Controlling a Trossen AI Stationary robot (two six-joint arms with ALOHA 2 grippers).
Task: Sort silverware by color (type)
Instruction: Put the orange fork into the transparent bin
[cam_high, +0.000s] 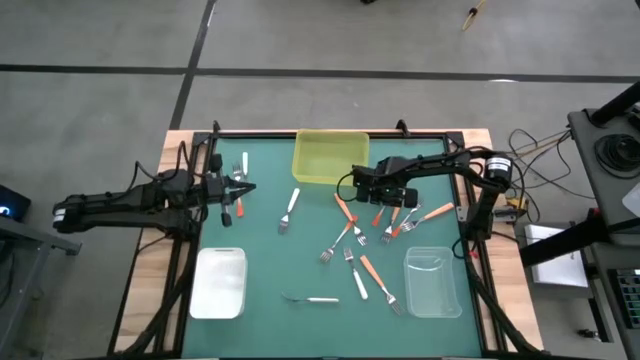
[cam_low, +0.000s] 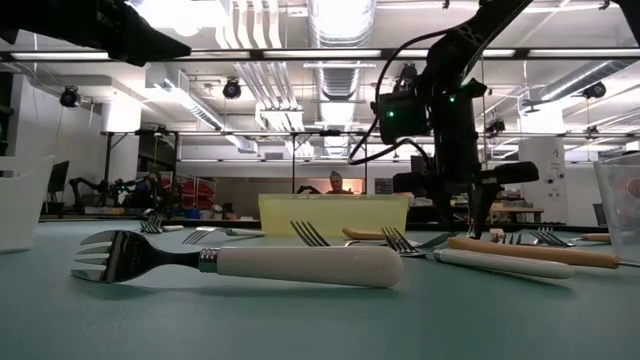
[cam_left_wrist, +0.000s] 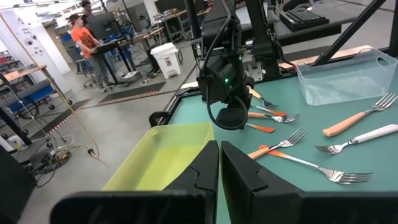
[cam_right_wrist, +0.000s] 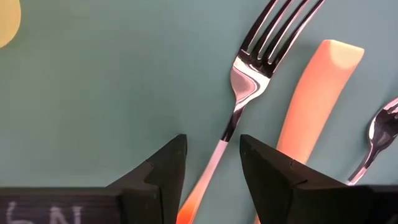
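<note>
Fork, tines away from right fingers

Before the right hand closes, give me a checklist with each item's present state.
1. Right hand open: ok, fingers spread.
2. Target between the fingers: ok, the red-orange fork has its neck in the gap.
3. Neighbour clear of the fingers: cannot tell, the light orange handle lies close beside one finger.
4. Right hand down at the table: ok in the low view.
5. Left hand out of the way: ok, shut, over the table's left side.
6. Yellow bin reachable: ok, nearby.
</note>
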